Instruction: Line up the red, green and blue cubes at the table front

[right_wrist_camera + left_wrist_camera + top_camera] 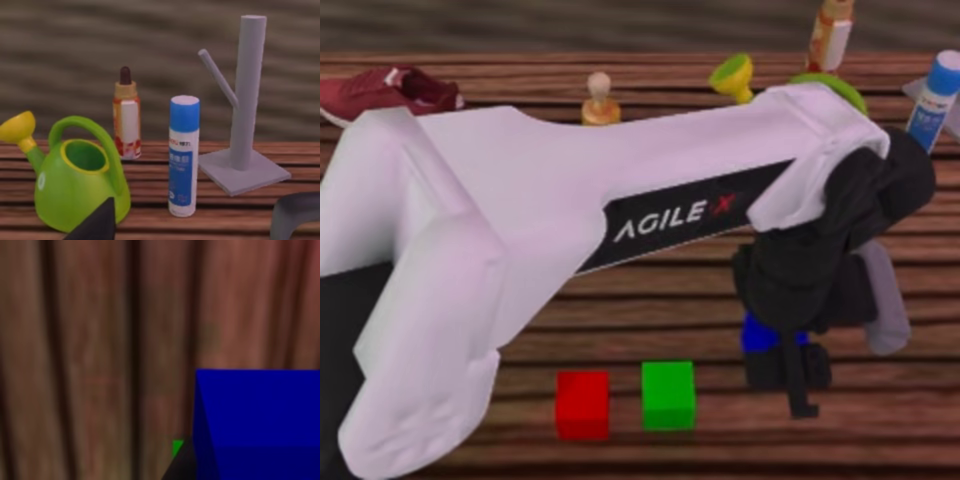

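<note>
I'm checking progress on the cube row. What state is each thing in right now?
red cube: resting at the table front, free.
green cube: resting just right of red, small gap between.
blue cube: under the left gripper, right of green; contact with the table not visible.
green watering can: upright at the back.
blue-capped tube: upright, capped.
dropper bottle: upright, capped.
</note>
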`<action>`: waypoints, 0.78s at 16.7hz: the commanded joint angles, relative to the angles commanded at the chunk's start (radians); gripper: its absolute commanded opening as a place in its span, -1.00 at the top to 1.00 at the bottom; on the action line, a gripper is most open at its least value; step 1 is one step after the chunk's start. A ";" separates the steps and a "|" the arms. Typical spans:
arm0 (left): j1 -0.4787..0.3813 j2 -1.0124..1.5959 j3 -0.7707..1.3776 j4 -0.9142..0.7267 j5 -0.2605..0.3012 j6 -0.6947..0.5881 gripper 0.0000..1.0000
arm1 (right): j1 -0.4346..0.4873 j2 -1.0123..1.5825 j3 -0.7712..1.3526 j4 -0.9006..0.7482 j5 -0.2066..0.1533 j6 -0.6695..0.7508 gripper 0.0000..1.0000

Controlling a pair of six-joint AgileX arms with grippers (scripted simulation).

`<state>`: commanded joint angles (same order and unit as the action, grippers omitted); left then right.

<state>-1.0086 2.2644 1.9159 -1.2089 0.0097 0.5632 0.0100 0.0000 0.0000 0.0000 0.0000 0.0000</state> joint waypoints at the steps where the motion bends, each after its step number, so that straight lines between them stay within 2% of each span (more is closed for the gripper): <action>1: 0.000 0.000 0.000 0.000 0.000 0.000 1.00 | 0.000 0.000 0.000 0.000 0.000 0.000 -1.00; 6: 0.003 0.001 -0.015 0.020 0.002 0.002 1.00 | 0.000 0.000 0.000 0.000 0.000 0.000 -1.00; 13: -0.001 0.075 -0.145 0.223 0.001 -0.001 1.00 | 0.000 0.000 0.000 0.000 0.000 0.000 -1.00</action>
<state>-1.0094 2.3399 1.7706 -0.9858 0.0103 0.5621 0.0100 0.0000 0.0000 0.0000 0.0000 0.0000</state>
